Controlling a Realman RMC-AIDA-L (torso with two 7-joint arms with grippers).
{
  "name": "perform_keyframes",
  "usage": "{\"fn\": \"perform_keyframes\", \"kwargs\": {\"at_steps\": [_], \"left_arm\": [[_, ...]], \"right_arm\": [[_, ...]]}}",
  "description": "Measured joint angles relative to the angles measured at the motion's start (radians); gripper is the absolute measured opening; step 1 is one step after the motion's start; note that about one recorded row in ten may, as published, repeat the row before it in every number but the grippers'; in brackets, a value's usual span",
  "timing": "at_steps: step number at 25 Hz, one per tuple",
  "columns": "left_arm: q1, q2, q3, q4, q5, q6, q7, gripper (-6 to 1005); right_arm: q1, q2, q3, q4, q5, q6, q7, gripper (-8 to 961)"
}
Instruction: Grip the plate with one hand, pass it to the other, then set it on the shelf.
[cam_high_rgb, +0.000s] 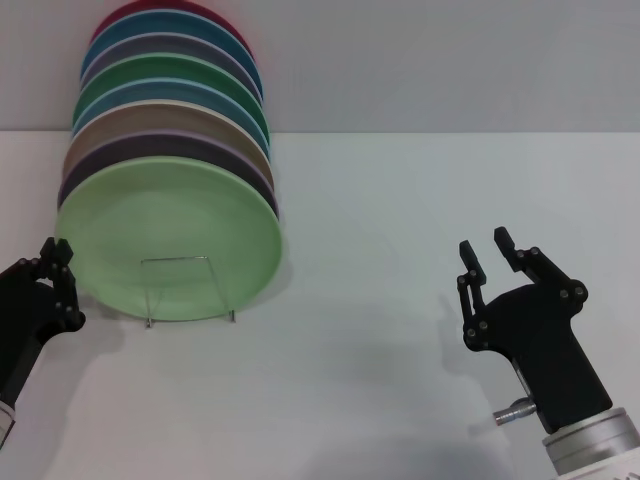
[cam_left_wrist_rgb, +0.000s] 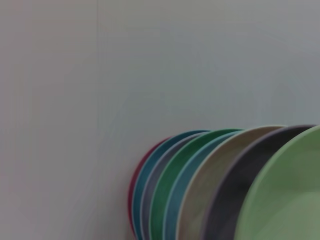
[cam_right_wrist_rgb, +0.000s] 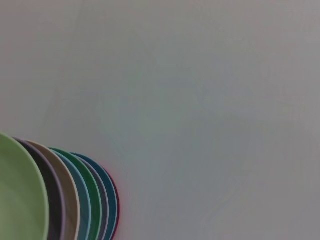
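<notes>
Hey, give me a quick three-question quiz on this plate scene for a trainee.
1. True or false: the pale green plate stands at the front of the row in the clear rack.
2. Which holds a plate? A) left gripper B) right gripper C) neither.
3. Fill in: the right gripper's jaws are ____.

Key: 1 true; 2 A; 3 open.

Bright even light, soft shadows on table, wrist views blurred

Eight upright coloured plates stand in a row on the white table
</notes>
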Motion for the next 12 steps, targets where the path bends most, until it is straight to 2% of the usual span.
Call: {"fn": "perform_keyframes", "kwargs": {"at_steps": [3,12], "left_arm": [[0.0,0.002,0.023,0.0,0.001,0.004,0.0,26],[0.022,0.007,0.027,0.012,-0.002,0.061,0.001,309]], "right_arm": [[0.002,0.0,0.0,0.0,0.0,0.0,0.0,294],[0.012,0.0,0.022,-0.013,0.0,0.0,0.012,293]]}}
